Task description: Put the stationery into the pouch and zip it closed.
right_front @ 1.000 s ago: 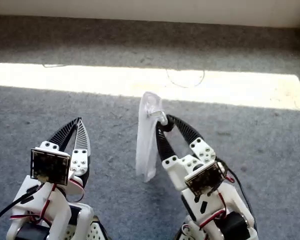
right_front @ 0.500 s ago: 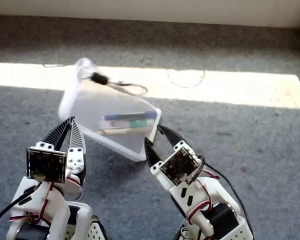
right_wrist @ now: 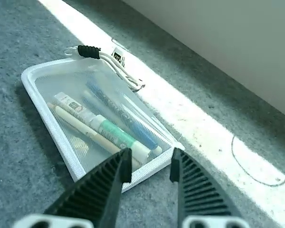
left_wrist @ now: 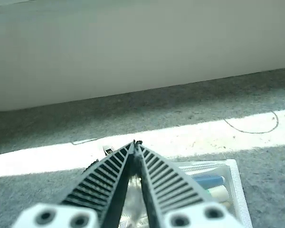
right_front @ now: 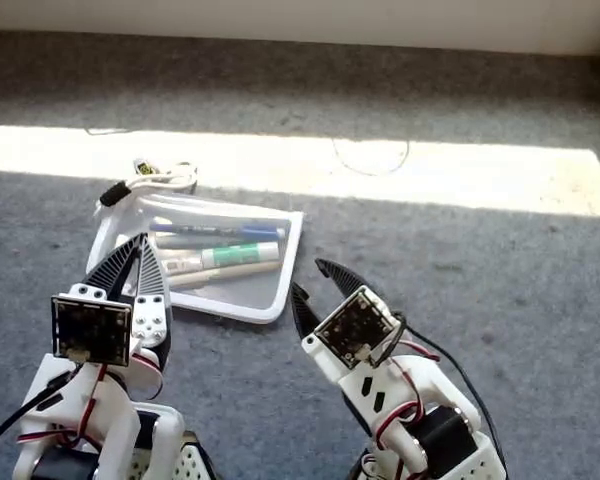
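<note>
From above, the mesh pouch [right_front: 270, 290] lay flat on the grey carpet [right_front: 460, 300] with the pens [right_front: 220, 258] inside, its cord strap [right_front: 150, 183] trailing off the 11 o'clock corner. The left gripper [right_front: 140, 245], fingers pressed together on nothing, hung over the pouch's 9 o'clock edge; the right gripper [right_front: 308, 278] stood spread just off the 4 o'clock corner. The left wrist view had the left gripper [left_wrist: 135, 142] above the pouch [left_wrist: 235, 190]. The right wrist view had the right gripper [right_wrist: 151, 159] empty, just beside the pouch [right_wrist: 48, 124], with the pens [right_wrist: 118, 135] and strap [right_wrist: 109, 59] beyond. Loading looked done; the zip's state could not be told, so the next move likely called for pinning the pouch and finding the pull. A loose thread [right_front: 370, 160] at 1 o'clock blocked nothing.
</note>
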{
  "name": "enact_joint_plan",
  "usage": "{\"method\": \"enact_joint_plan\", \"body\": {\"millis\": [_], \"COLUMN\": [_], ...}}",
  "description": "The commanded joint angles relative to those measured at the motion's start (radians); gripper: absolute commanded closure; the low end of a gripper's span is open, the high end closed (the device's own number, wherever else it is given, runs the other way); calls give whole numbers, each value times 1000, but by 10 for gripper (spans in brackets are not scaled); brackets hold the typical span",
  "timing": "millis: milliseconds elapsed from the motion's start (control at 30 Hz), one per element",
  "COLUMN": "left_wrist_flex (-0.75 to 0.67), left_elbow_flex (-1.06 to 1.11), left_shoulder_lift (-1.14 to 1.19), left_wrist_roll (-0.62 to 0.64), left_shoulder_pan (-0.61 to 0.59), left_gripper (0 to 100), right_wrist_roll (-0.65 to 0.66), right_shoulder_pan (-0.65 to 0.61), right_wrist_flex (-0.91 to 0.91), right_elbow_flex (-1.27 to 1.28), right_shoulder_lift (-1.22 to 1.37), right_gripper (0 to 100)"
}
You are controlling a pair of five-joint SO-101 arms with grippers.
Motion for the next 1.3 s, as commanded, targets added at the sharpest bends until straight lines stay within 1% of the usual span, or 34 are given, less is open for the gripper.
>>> {"method": "enact_joint_plan", "body": {"millis": [0, 167, 333, 433, 600, 700, 800, 933, 1100, 1267], "left_wrist_flex": [-68, -130, -135, -135, -137, -173, -213, -244, -245, -293], "left_elbow_flex": [4, 68, 77, 77, 94, 124, 156, 182, 183, 232], "left_shoulder_lift": [2, 2, 2, 2, 2, 2, 2, 2, 2, 2], "left_wrist_roll": [9, 9, 9, 9, 9, 9, 9, 9, 9, 5], "left_shoulder_pan": [-8, -4, -2, -2, -1, -1, -1, -1, -1, 18], "left_gripper": [993, 993, 993, 993, 993, 993, 993, 993, 993, 993], "right_wrist_roll": [-8, -8, -8, -8, -15, -97, -149, -187, -209, -278], "right_shoulder_pan": [30, 97, 111, 114, 159, 202, 252, 286, 294, 343], "right_wrist_flex": [13, 15, 13, 13, 12, 12, 12, 10, 10, 10], "right_elbow_flex": [-7, -7, -10, -12, -13, -16, -16, -16, -15, -18], "right_shoulder_lift": [-10, -10, -10, -10, -10, -12, -12, -12, -12, -12], "right_gripper": [871, 875, 965, 968, 971, 972, 972, 972, 972, 972]}}
